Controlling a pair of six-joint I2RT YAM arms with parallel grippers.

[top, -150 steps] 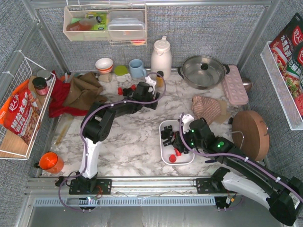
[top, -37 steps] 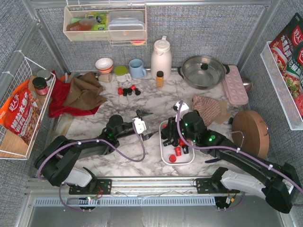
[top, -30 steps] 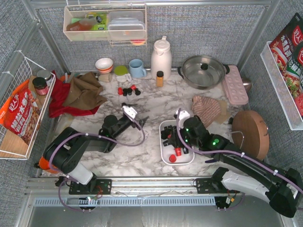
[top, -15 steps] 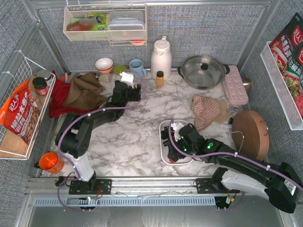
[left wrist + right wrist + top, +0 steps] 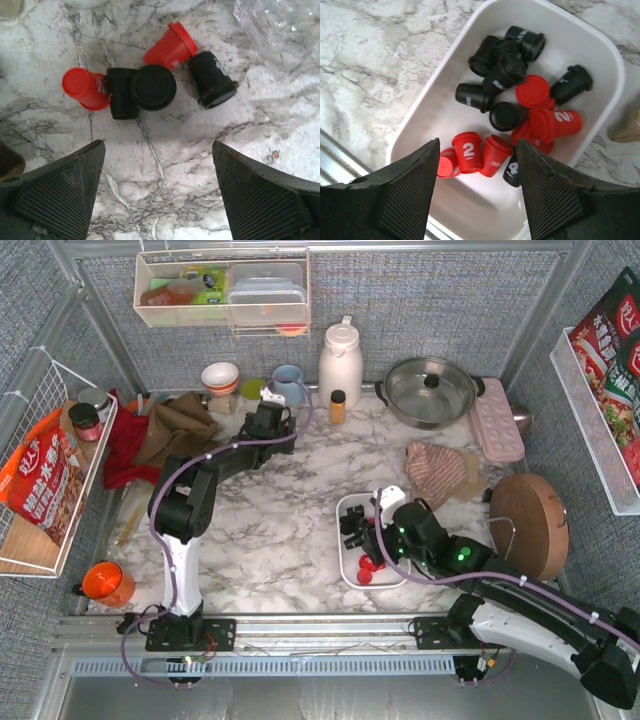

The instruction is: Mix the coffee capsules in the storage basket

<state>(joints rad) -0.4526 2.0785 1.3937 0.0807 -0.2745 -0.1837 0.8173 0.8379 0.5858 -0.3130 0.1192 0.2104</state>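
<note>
Several red and black coffee capsules (image 5: 467, 150) lie jumbled in the white storage basket (image 5: 612, 57) (image 5: 342, 552), which sits on the marble in front of the right arm. My right gripper (image 5: 478, 149) hangs open just above them, its fingers on either side of two red capsules and gripping nothing. At the back of the table my left gripper (image 5: 157, 148) is wide open over bare marble. Just beyond its fingertips lie two red capsules (image 5: 86, 88) and three black ones (image 5: 153, 87). In the top view the left gripper (image 5: 265, 430) covers that loose group.
Along the back stand a bowl (image 5: 220, 375), a blue mug (image 5: 290, 383), a white jug (image 5: 340, 358), an amber bottle (image 5: 338, 405) and a steel pot (image 5: 430, 390). Cloths (image 5: 170, 435) lie back left. A striped cloth (image 5: 435, 470), pink box (image 5: 497, 420) and wooden board (image 5: 528, 525) are right of the basket.
The left arm has swung from mid-table out to the loose capsules at the back. The right gripper has opened wider over the basket and shifted slightly.
</note>
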